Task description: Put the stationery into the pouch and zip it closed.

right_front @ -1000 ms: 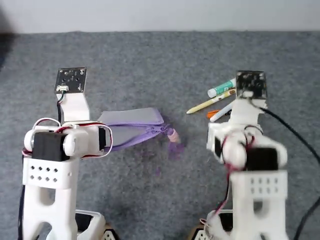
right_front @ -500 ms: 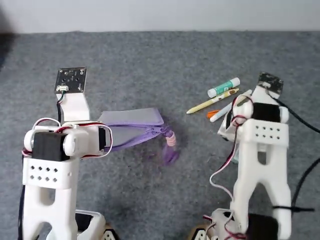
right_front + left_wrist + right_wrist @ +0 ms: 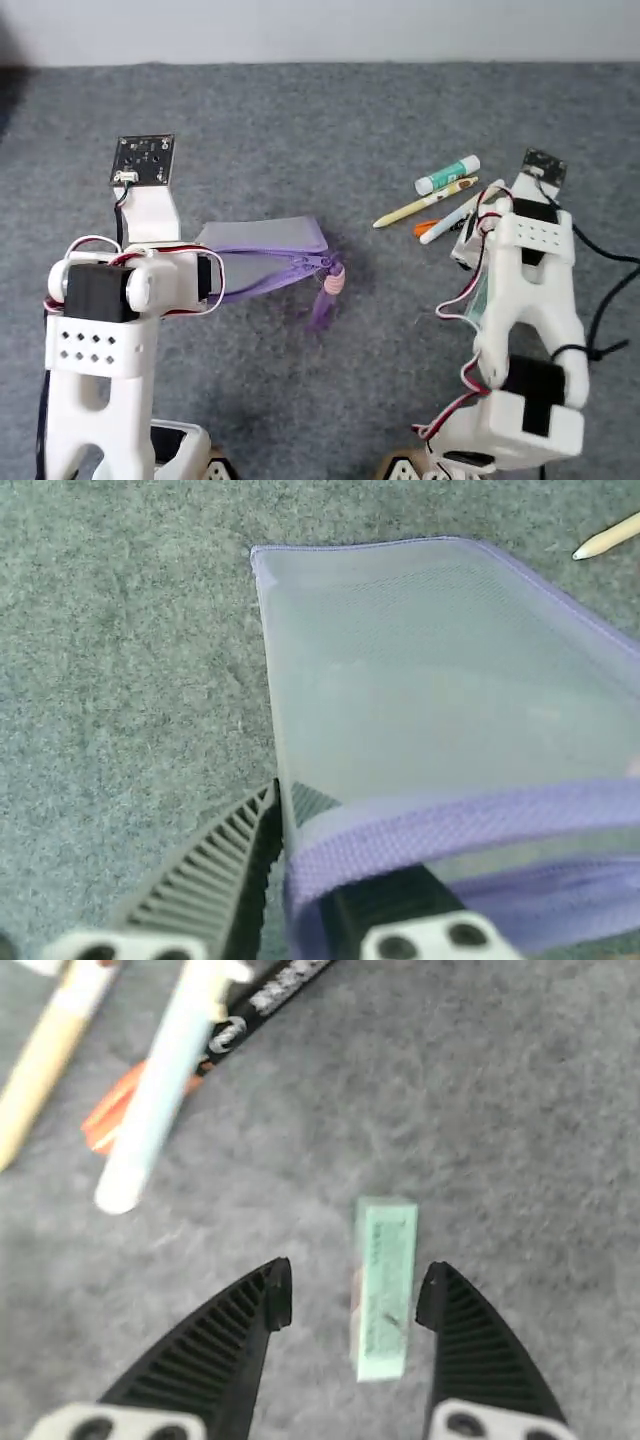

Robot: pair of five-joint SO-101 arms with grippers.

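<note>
A translucent pouch (image 3: 262,247) with a purple zipper band lies left of centre, its zip pull and purple tassel (image 3: 326,296) hanging off its right end. My left gripper (image 3: 285,880) is shut on the pouch's (image 3: 430,690) left end at the zipper band (image 3: 460,825). Right of centre lie a glue stick (image 3: 447,175), a yellow pencil (image 3: 420,205), a white pen (image 3: 452,217) and an orange piece (image 3: 424,228). My right gripper (image 3: 353,1282) is open just above a mint-green eraser (image 3: 385,1285), which lies between its fingertips. The white pen (image 3: 165,1080) and a black pen (image 3: 275,992) lie beyond it.
Grey carpet covers the table. The right arm (image 3: 525,280) stretches over the near side of the stationery pile. Bare carpet lies between the tassel and the right arm. A pencil tip (image 3: 603,542) shows past the pouch's far corner.
The right arm has swung slightly right and turned its wrist. The tassel has swung a little to the left. The left arm keeps still.
</note>
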